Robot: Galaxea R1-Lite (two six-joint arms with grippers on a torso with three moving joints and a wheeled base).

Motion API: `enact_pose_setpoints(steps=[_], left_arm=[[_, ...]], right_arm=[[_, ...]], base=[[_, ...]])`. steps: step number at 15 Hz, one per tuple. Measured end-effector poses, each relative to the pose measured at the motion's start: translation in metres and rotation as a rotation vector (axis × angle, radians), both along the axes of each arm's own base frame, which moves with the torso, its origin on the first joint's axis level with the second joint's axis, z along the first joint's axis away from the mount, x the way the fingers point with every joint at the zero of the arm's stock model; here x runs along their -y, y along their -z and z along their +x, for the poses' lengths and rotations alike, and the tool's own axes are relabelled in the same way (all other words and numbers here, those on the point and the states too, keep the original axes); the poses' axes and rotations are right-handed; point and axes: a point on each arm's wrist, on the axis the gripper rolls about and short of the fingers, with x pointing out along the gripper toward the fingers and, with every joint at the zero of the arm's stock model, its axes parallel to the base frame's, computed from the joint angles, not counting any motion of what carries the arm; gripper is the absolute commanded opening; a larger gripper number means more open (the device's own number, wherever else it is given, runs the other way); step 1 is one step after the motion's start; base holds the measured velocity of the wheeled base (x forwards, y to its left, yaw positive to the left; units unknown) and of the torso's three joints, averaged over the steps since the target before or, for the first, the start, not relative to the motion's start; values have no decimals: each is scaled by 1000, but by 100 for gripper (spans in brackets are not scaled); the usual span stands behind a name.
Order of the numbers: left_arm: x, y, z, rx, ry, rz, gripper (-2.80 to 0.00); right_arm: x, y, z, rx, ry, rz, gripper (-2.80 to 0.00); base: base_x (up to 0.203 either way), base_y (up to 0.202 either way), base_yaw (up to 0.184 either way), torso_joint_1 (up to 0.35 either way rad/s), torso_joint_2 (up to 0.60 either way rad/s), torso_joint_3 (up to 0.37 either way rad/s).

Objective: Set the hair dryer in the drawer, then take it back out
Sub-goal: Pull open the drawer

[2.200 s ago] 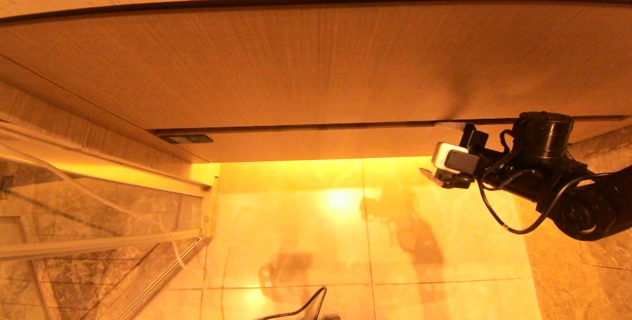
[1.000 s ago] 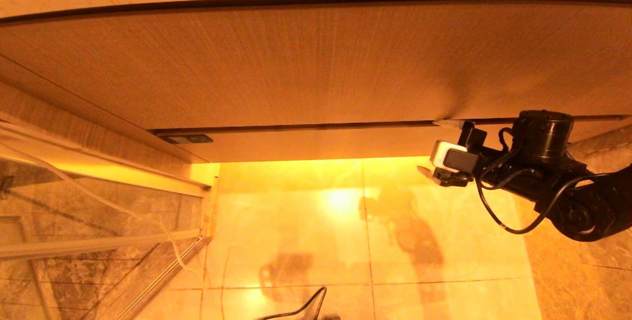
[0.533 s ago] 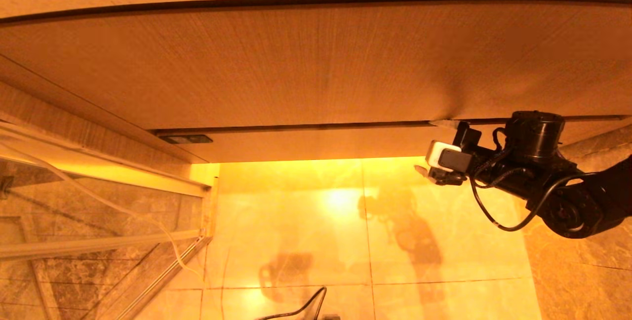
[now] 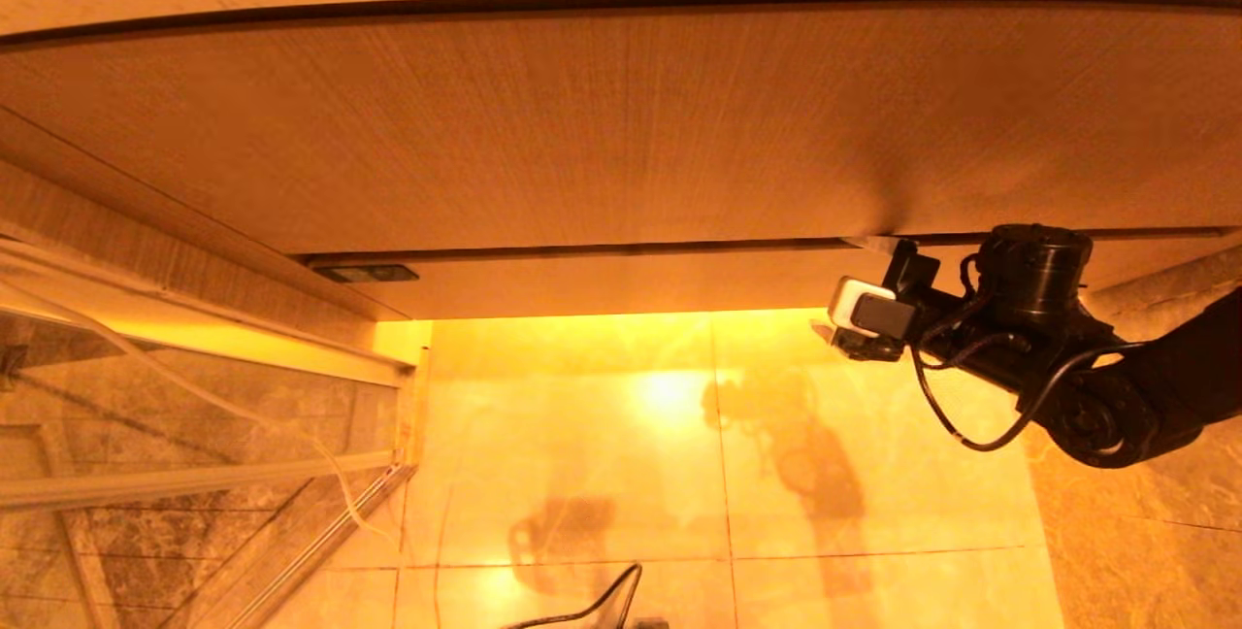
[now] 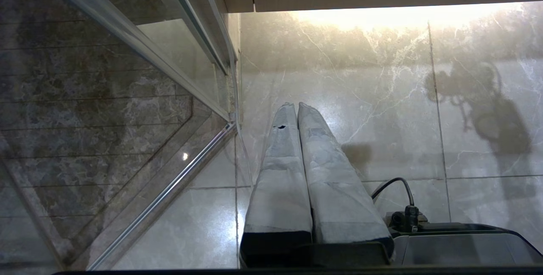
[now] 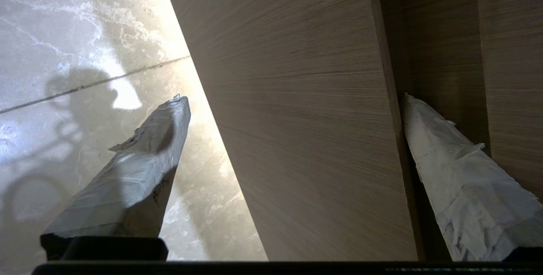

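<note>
Drawer (image 4: 621, 284) front betw. right gripper (image 6: 292, 109) fingers (under taller panel (image 4: 582, 124))

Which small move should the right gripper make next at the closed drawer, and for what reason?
Probably pull the drawer front outward. The right gripper is open and straddles that front: one finger sits in the gap above it, the other below over the floor. The drawer looks closed, and no hair dryer is in view.
</note>
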Motion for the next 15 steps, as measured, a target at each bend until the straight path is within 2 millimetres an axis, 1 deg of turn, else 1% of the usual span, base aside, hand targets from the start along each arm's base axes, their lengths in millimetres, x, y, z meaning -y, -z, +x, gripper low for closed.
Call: enact_pose_setpoints(steps=[5, 15], left_arm=[[0, 0, 0, 0, 0, 0, -280], [0, 0, 0, 0, 0, 0, -280]], right_arm=[[1, 12, -3, -116, 0, -26, 0], [4, 17, -7, -169, 19, -56, 0]], base=[[0, 0, 0, 0, 0, 0], [0, 0, 0, 0, 0, 0]])
